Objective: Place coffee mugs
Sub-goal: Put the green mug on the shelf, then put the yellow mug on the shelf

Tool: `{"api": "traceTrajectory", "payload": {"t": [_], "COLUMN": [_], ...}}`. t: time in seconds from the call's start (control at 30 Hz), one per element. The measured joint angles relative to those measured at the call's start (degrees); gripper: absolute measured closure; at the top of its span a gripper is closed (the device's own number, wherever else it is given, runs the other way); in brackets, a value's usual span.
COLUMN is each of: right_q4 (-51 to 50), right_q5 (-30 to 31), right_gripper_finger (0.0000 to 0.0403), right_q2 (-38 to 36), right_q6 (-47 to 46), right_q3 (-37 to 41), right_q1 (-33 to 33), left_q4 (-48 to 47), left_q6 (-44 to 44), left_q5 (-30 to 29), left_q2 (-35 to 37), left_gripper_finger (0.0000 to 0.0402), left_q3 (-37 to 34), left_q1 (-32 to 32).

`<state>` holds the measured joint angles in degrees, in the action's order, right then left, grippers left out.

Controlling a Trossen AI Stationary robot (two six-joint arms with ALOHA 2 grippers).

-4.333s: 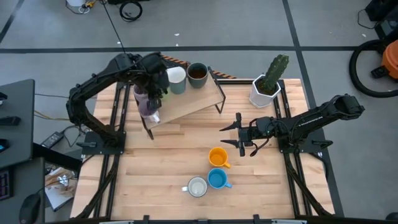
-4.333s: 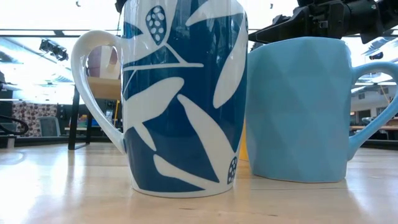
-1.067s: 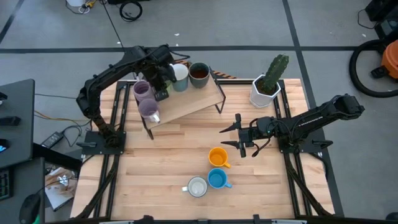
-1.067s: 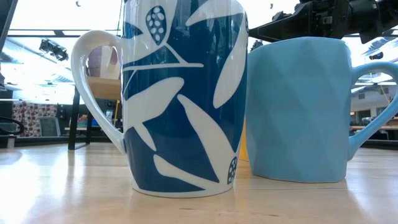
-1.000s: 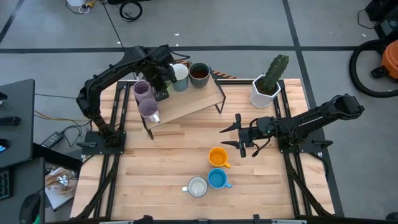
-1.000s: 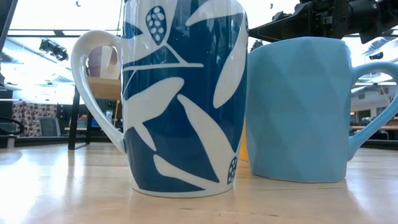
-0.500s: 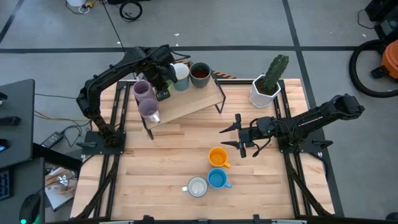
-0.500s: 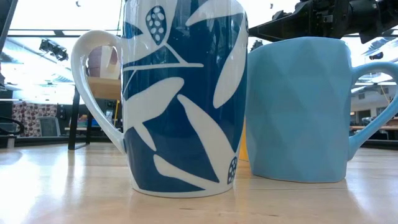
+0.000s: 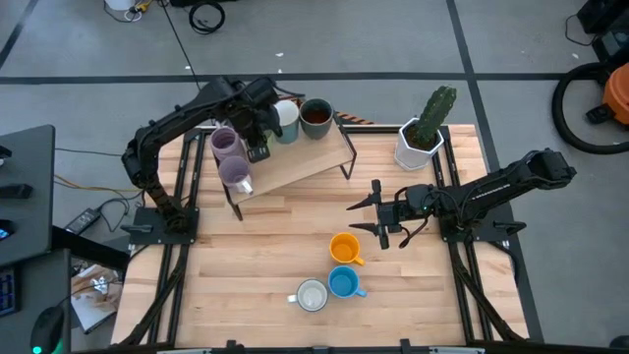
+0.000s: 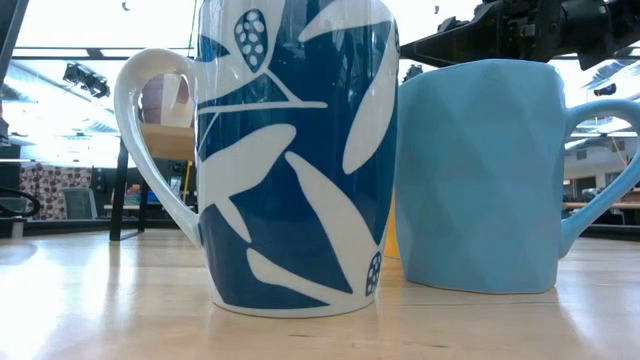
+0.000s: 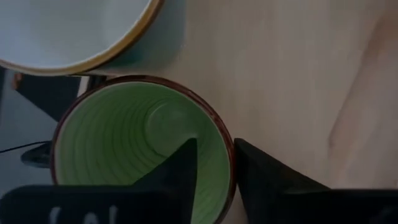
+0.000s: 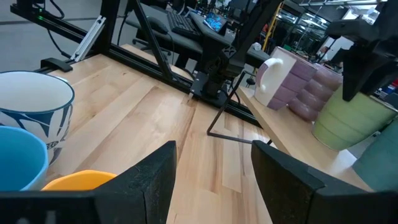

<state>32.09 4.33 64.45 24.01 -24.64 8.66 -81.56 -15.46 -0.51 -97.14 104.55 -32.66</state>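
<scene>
On the raised wooden shelf point(image 9: 305, 162) at the far left stand two purple mugs point(image 9: 230, 157), a green mug point(image 11: 137, 143), a light teal mug with a white inside point(image 9: 285, 120) and a dark grey-green mug with a brown inside point(image 9: 314, 116). My left gripper point(image 9: 257, 146) points down over the green mug, open, with one finger inside the mug and one outside. On the table's near middle stand an orange mug point(image 9: 344, 248), a light blue mug point(image 9: 343, 283) and a white mug with a blue leaf pattern point(image 9: 312, 295). My right gripper point(image 9: 378, 211) hovers level and open right of the shelf, with nothing between its fingers. My left gripper point(image 11: 214, 146) comes at the green mug from above with the mug's rim point(image 11: 227, 155) between its two fingers. A gap shows between the inner finger point(image 11: 183, 165) and the wall. I cannot tell whether the outer finger point(image 11: 261, 177) touches the mug. The mug stands upright on the shelf.
A white faceted pot with a cactus point(image 9: 421, 138) stands at the far right of the table. Bare wood lies between the shelf and the three near mugs. In the low view the patterned mug point(image 10: 290, 150) and the light blue mug point(image 10: 480, 170) fill the foreground.
</scene>
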Motion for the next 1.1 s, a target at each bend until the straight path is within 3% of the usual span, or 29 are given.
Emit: {"api": "traceTrajectory", "payload": {"t": [0.13,0.47,0.8,1.1], "right_q4": [0.0,0.4,0.4,0.4], "right_q5": [0.0,0.0,-1.1,-1.1], "right_gripper_finger": [0.0189,0.0189,0.0189,0.0189], "right_q2": [0.0,0.0,0.0,0.0], "right_q6": [0.0,0.0,0.0,0.0], "right_q3": [0.0,0.0,0.0,0.0], "right_q1": [0.0,0.0,0.0,0.0], "left_q4": [0.0,0.5,1.1,1.1], "left_q6": [-0.2,-0.8,1.3,2.4], "left_q5": [-4.6,-7.5,-5.9,-5.6], "left_q2": [0.0,0.0,0.0,0.3], "left_gripper_finger": [0.0268,0.0258,0.0248,0.0195], "left_q3": [0.0,0.0,0.0,0.0], "left_q1": [0.7,1.1,1.4,1.4]}}
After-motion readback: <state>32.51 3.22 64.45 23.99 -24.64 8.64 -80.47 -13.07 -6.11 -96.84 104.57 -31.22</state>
